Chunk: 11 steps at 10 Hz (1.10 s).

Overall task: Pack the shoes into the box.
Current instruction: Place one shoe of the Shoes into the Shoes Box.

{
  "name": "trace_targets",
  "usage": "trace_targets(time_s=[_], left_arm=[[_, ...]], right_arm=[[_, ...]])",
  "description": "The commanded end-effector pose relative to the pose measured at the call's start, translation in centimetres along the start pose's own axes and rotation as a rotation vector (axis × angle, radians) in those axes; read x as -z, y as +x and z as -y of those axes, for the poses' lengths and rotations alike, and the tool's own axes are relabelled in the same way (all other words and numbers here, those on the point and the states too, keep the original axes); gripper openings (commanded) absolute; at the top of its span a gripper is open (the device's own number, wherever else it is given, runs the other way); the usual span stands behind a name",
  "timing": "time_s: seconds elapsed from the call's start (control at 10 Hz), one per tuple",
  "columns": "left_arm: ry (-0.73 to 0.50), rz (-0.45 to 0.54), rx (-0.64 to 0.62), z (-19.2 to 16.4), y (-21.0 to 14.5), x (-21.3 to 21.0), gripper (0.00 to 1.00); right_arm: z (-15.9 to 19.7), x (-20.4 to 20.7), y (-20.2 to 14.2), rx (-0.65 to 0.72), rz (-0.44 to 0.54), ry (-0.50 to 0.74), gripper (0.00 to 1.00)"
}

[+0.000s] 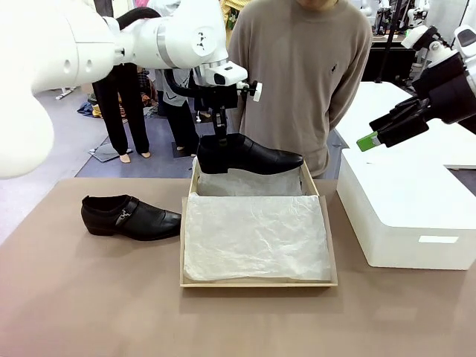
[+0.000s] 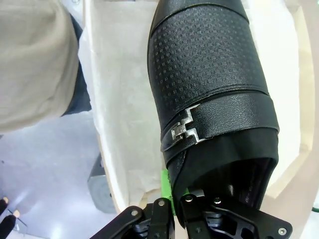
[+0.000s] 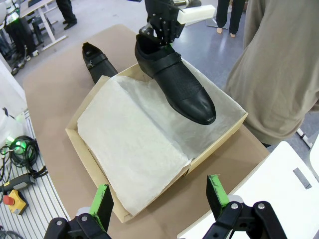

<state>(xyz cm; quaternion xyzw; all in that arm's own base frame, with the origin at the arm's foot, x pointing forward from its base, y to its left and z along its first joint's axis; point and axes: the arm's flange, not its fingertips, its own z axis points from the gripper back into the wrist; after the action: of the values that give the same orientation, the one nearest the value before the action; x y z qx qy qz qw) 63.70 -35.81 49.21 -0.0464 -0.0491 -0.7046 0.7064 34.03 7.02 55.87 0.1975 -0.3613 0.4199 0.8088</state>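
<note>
My left gripper (image 1: pixel 221 138) is shut on the heel rim of one glossy black shoe (image 1: pixel 251 155). It holds that shoe level, just above the far end of the tan cardboard box (image 1: pixel 256 282), toe pointing right. In the left wrist view the buckled shoe (image 2: pixel 209 74) hangs over white tissue (image 2: pixel 119 99). The other shoe (image 1: pixel 130 217) lies on the table left of the box. My right gripper (image 1: pixel 370 141) is open and empty, raised above the white box. The right wrist view has its green pads (image 3: pixel 102 199) apart, the held shoe (image 3: pixel 179 84) and the box (image 3: pixel 89 164).
A large white box (image 1: pixel 405 212) stands on the table to the right of the cardboard one. A person in a beige sweater (image 1: pixel 301 67) stands close behind the box's far edge. Bare brown table (image 1: pixel 89 297) stretches along the near and left sides.
</note>
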Motion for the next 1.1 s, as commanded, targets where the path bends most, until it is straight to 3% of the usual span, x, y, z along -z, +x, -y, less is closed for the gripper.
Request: trace_targets(time_s=[0.0, 1.0], left_arm=[[0.032, -0.039, -0.024, -1.6, 1.4, -0.3, 0.0], [-0.03, -0.052, -0.156, -2.9, 0.7, 4.2, 0.0]], right_arm=[[0.1, 0.0, 0.0, 0.002, 0.004, 0.0, 1.0], [0.1, 0.0, 0.0, 0.002, 0.004, 0.0, 1.0]])
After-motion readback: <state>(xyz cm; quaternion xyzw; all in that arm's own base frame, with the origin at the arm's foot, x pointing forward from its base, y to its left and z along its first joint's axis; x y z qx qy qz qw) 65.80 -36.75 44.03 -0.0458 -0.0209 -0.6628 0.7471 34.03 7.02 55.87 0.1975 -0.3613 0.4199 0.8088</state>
